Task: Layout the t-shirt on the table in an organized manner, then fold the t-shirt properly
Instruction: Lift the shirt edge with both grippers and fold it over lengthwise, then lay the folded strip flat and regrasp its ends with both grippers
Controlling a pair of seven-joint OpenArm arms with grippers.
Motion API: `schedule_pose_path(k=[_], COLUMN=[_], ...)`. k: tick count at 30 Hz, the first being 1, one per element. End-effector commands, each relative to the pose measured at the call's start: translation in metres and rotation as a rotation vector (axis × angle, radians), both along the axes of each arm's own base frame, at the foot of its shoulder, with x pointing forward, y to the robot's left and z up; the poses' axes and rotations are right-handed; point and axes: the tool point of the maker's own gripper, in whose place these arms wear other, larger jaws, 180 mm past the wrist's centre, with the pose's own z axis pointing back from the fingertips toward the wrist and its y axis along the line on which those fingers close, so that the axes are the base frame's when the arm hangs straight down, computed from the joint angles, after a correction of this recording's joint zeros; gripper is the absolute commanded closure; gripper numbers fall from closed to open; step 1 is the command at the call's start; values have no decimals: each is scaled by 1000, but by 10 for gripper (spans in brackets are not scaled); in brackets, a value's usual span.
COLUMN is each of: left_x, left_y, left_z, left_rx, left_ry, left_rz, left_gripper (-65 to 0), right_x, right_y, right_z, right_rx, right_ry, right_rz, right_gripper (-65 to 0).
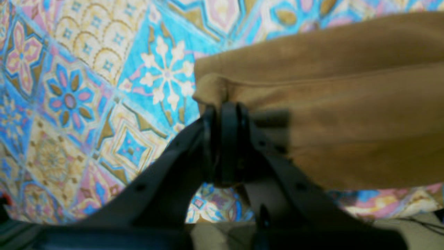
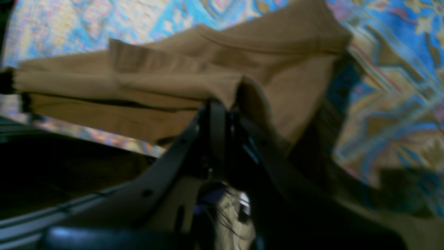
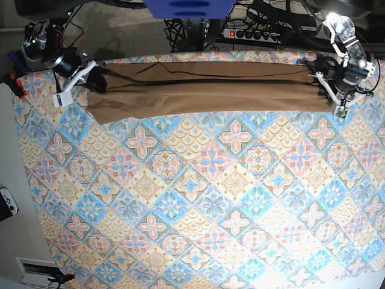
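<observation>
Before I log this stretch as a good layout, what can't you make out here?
- t-shirt sleeves and collar: base view, cloth bunched into a long band.
- White tag: unseen in any view.
- Left tool grip depth: left wrist view, blurred.
- Right tool tips: right wrist view, blurred, cloth draped over them.

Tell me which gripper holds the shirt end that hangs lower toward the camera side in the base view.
The right gripper: its end of the t-shirt droops into a wider flap, while the left gripper keeps its end narrow.

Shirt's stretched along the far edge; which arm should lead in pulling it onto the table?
Probably neither alone: left gripper and right gripper each clamp one end of the t-shirt, stretched between them. Move together.
</observation>
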Motion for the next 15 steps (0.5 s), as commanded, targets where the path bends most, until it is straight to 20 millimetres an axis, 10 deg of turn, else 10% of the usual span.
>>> schedule_pose_path(k=[1, 9, 15], left_x=[3, -3, -5], left_y=[1, 6, 7], left_z=[5, 1, 0], left_rx=[19, 57, 67], left_ry=[-18, 18, 29], left_rz=[2, 13, 11], left_gripper=[0, 0, -164], right_x=[4, -3, -4], right_y=[-4, 13, 17], right_z=[6, -13, -16], right_rx=[-19, -75, -68], right_ry=[-25, 39, 46], right_rz=[1, 83, 95], right_gripper=[0, 0, -78])
